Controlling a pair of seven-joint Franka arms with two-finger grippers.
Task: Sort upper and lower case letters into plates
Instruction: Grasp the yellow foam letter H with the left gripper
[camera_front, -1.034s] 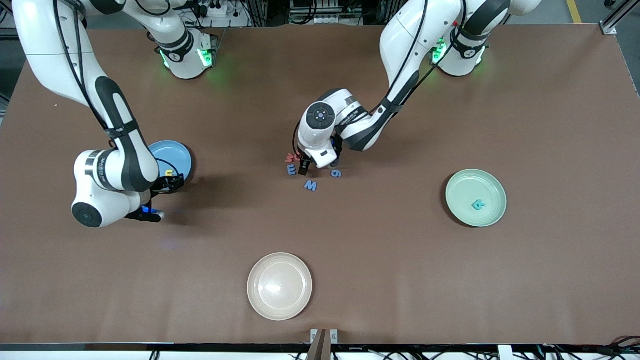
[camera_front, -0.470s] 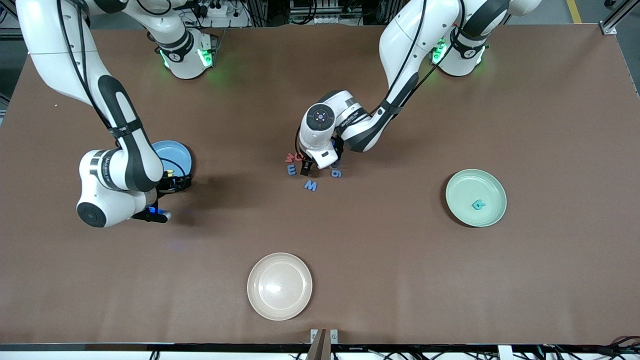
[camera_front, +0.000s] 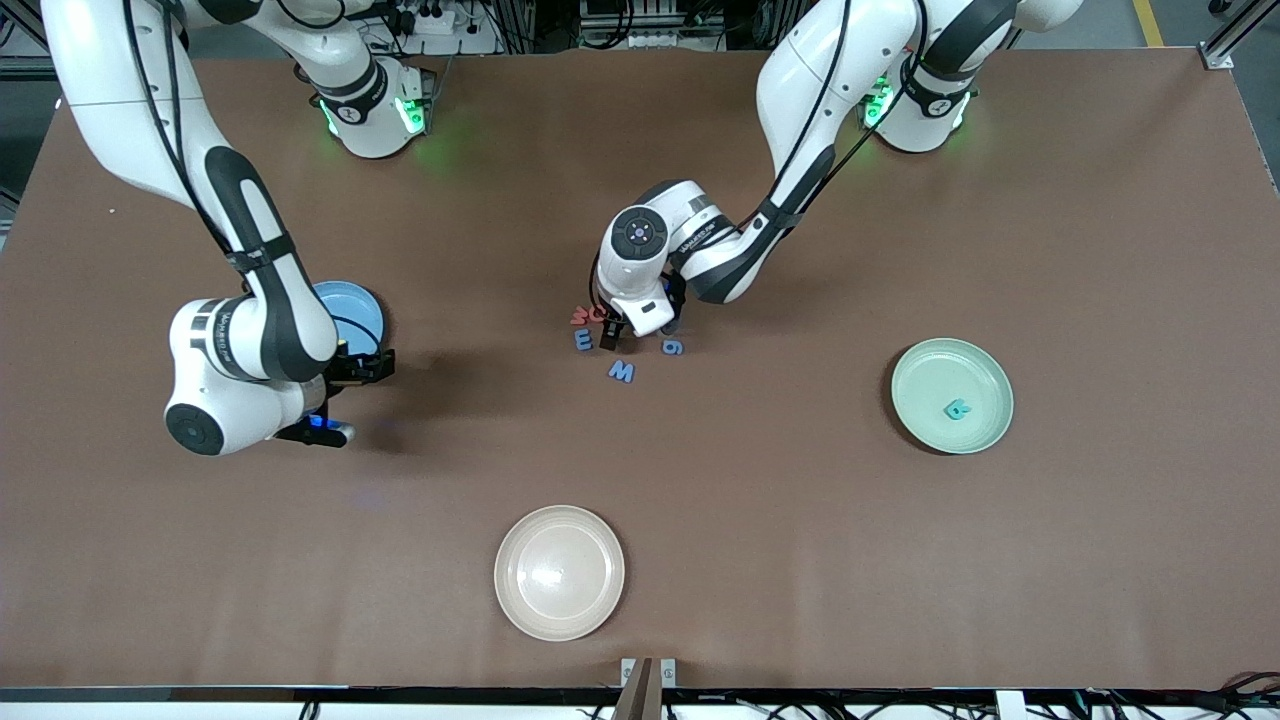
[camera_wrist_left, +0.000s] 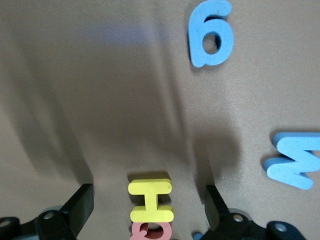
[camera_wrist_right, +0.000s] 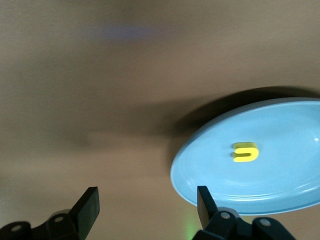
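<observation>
My left gripper (camera_front: 611, 338) is low over the cluster of letters at the table's middle, open, with its fingers on either side of a yellow H (camera_wrist_left: 150, 200) and not touching it. A pink-red letter (camera_wrist_left: 152, 231) lies against the H. A blue 6 (camera_wrist_left: 211, 34) and a blue W (camera_wrist_left: 295, 161) lie close by, and a blue E (camera_front: 584, 340) shows in the front view. My right gripper (camera_wrist_right: 146, 206) is open and empty beside the blue plate (camera_wrist_right: 280, 185), which holds a small yellow letter (camera_wrist_right: 245, 152). The mint plate (camera_front: 925, 375) holds a teal letter (camera_front: 957, 409).
A cream plate (camera_front: 559, 572) sits near the table's front edge, nearer to the front camera than the letters. In the front view my right arm covers part of the blue plate (camera_front: 357, 305). Bare brown table lies between the plates.
My right arm has shifted a little from the blue plate toward the table's middle. The left gripper has stayed over the letters.
</observation>
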